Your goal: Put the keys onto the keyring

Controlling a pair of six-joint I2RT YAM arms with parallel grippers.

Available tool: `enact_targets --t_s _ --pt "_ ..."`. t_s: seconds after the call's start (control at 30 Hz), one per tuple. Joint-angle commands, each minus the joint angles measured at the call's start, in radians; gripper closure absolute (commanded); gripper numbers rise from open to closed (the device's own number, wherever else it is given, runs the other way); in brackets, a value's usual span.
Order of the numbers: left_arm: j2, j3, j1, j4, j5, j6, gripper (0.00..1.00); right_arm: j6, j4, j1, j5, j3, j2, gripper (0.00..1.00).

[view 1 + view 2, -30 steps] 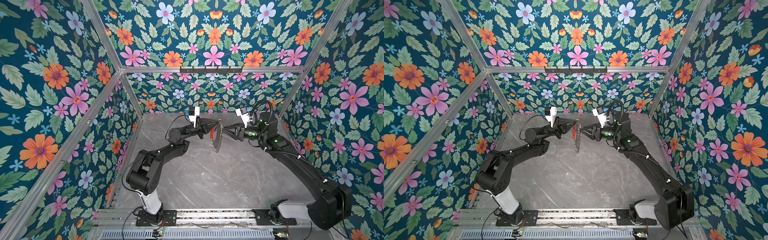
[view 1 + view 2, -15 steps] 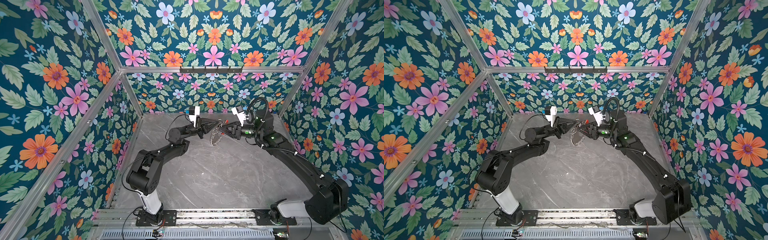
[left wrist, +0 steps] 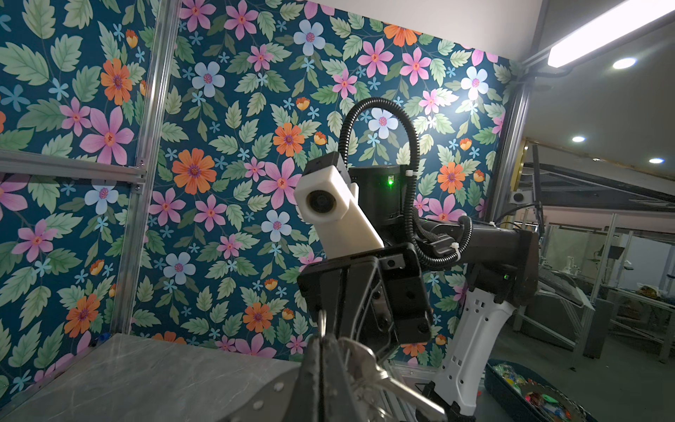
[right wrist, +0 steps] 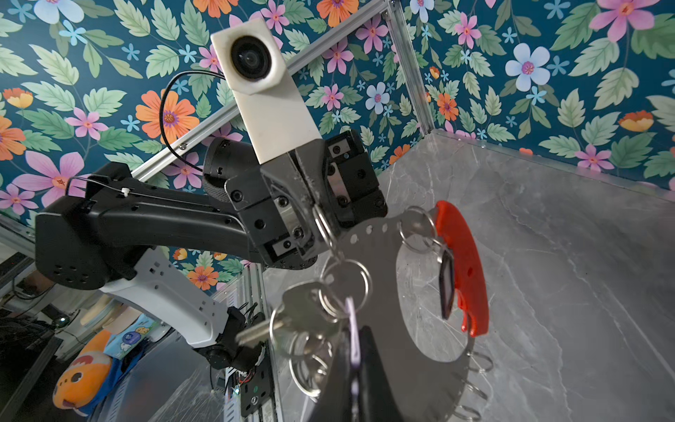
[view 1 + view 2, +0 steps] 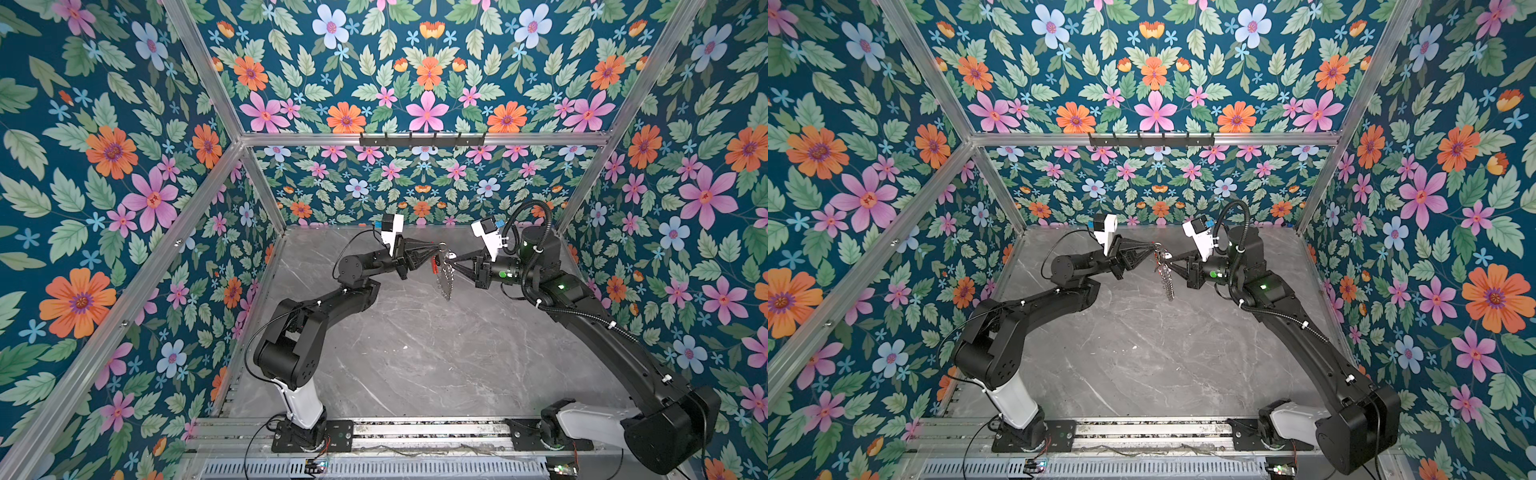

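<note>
Left end effector (image 4: 321,215) is clamped closed on one small silver ring (image 4: 323,228) at the top rim of the keyring (image 4: 380,252). The whole loop hangs in the air over the far half of the tabletop (image 5: 415,353), about midway between its side edges. Right end effector (image 4: 356,350) has its jaws pressed together too, pinching the lilac-tagged key (image 4: 299,318) by its thin plastic tag, right against the keyring's upper part. The black-tagged key (image 4: 446,288) dangles from a ring beside the red section (image 4: 464,263). I cannot tell whether the lilac one's ring is threaded on yet.

I judge the keyring light but awkward: a stiff flat band swinging from a single ring, mostly hard, slick metal that could twist out of a pinch. The tag looks like the safest hold, being broad and flat, whereas the key blade would probably slip. Split rings are springy and should resist opening.

Underneath, the grey marble-look tabletop is smooth and hard, so a dropped key would likely skid. Floral walls (image 5: 424,112) close in three sides.
</note>
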Motion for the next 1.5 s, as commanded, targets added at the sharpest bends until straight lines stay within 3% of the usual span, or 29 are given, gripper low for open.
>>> enact_targets --t_s 0.0,0.1,0.27,0.5,0.6,0.8,0.9,1.17,1.47 --pt "-0.003 0.009 0.004 0.077 -0.030 -0.007 1.00 -0.037 -0.069 0.000 0.034 -0.003 -0.002 0.99" --pt "-0.003 0.008 0.004 0.077 -0.025 -0.007 1.00 -0.047 -0.088 -0.001 0.072 -0.003 -0.006 0.98" --pt "-0.008 0.006 0.004 0.077 -0.025 -0.005 1.00 -0.069 -0.110 0.000 0.238 -0.010 -0.029 0.94" --pt "0.000 0.013 0.003 0.077 -0.030 -0.011 1.00 -0.102 -0.138 0.037 0.280 0.023 -0.010 0.87" --pt "-0.002 0.013 0.003 0.077 -0.030 -0.010 1.00 -0.106 -0.147 0.049 0.290 0.028 0.006 0.87" --pt "-0.008 0.005 0.003 0.077 -0.024 -0.009 1.00 -0.101 -0.133 0.049 0.470 -0.003 -0.022 0.89" --pt "-0.006 0.005 0.003 0.077 -0.025 -0.007 1.00 -0.099 -0.117 0.048 0.502 -0.013 -0.036 0.89" --pt "-0.001 0.007 0.003 0.077 -0.024 -0.008 1.00 -0.076 -0.095 0.049 0.529 -0.014 -0.036 0.59" --pt "0.018 -0.013 0.003 0.077 -0.015 0.015 1.00 -0.051 -0.074 0.049 0.542 -0.068 -0.076 0.57"
